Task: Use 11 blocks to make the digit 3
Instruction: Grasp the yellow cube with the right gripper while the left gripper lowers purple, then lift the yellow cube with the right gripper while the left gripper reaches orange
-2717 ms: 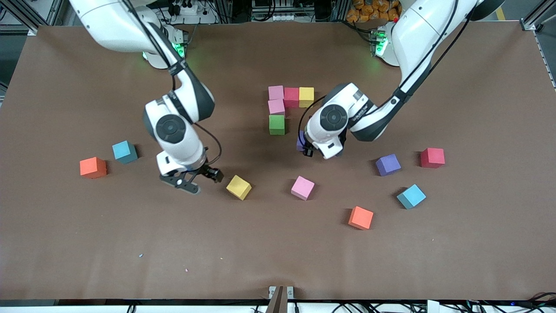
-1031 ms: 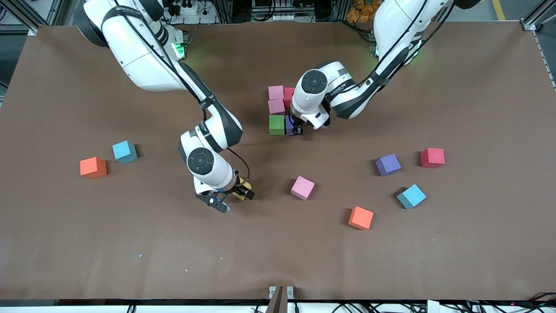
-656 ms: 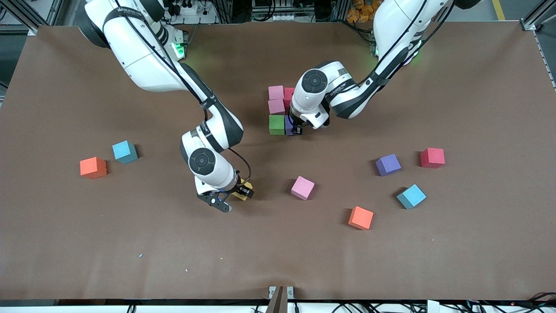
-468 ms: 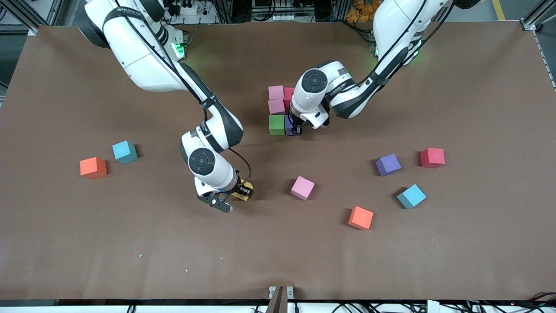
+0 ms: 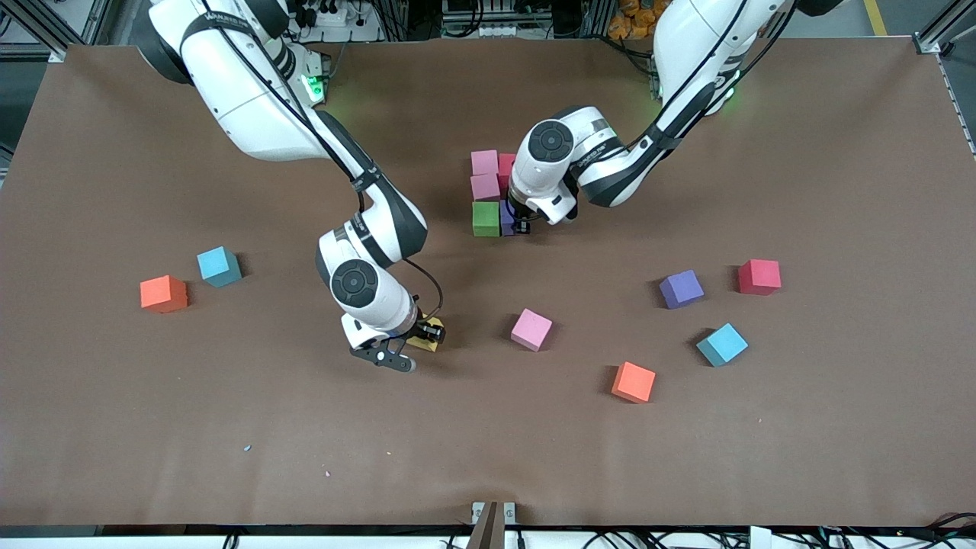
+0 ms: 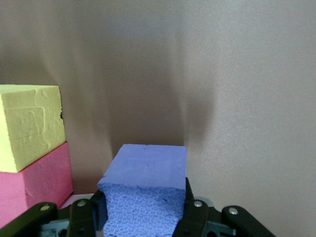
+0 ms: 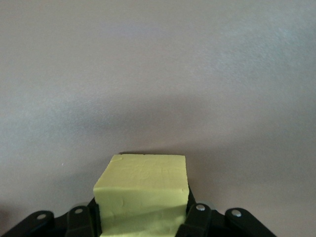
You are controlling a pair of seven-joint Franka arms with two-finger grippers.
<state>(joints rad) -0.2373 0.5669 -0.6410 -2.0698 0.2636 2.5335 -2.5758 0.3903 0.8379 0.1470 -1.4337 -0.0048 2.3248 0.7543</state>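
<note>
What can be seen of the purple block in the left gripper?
The purple block is a small matte foam cube with a pebbled face and smooth top. It sits between the jaws of the left gripper, which is shut on it, right beside the green block in the partly built figure. Whether it rests on the table cannot be told.

- Started digit 3 point(image 5: 488, 194) near worktop centre: two pink cubes point(image 5: 484, 174) stacked in a column, green cube point(image 5: 486, 218) touching at their 6 o'clock, red cube point(image 5: 506, 164) touching the top pink one, mostly hidden.
- Purple cube point(image 6: 145, 190) clamped in left claw point(image 5: 519, 226), touching the green cube.
- Yellow cube point(image 7: 143, 195) pinched in right claw point(image 5: 415, 345), at 7 o'clock from the figure.
- Loose at 5 o'clock: pink point(image 5: 531, 329), orange point(image 5: 634, 382), light blue point(image 5: 721, 345), purple point(image 5: 681, 289), red point(image 5: 759, 277).
- Loose at 8 o'clock: light blue point(image 5: 219, 266), orange point(image 5: 163, 294).
</note>
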